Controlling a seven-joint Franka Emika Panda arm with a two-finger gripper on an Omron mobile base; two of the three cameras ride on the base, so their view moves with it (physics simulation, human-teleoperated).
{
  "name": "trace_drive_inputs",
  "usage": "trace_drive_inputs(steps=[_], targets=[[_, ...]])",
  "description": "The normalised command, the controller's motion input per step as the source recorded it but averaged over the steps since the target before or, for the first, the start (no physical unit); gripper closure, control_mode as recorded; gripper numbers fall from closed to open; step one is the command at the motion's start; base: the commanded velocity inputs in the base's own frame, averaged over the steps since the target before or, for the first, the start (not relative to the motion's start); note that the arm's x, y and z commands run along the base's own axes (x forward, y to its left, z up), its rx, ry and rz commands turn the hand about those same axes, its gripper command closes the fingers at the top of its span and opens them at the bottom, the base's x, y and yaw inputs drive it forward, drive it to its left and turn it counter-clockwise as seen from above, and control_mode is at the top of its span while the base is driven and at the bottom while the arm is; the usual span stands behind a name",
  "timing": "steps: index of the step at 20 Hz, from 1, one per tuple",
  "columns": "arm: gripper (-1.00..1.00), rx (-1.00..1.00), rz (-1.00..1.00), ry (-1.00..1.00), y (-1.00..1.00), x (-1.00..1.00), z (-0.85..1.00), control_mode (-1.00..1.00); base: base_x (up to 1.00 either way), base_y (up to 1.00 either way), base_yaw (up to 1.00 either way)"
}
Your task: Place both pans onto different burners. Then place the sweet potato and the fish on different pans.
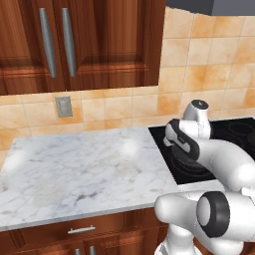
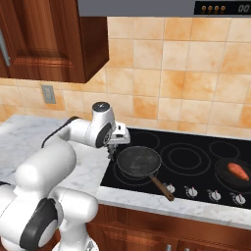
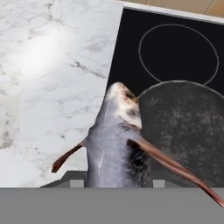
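The fish is clamped in the gripper at the cooktop's left edge, and must be carried over the near pan and released.

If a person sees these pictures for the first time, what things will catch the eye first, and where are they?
The grey fish fills the hand view, held in the gripper above the left edge of the black cooktop, where the marble counter ends. Just beside it an empty pan with a wooden handle sits on a front burner. At the far right, the orange sweet potato lies in the other pan.
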Motion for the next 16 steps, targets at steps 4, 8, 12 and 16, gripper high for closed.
trace_drive_inputs(steps=[4,8,12,16], targets=[[1.0,0.0,-0.02,0.0,-0.51,0.0,0.0,-1.0,0.0,0.0,0.0],[1.0,0.0,-0.02,0.0,-0.5,0.0,0.0,-1.0,0.0,0.0,0.0],[1.0,0.0,-0.01,0.0,-0.36,0.0,-0.01,-1.0,0.0,0.0,0.0],[1.0,0.0,-0.02,0.0,-0.26,0.0,-0.03,-1.0,0.0,0.0,0.0]])
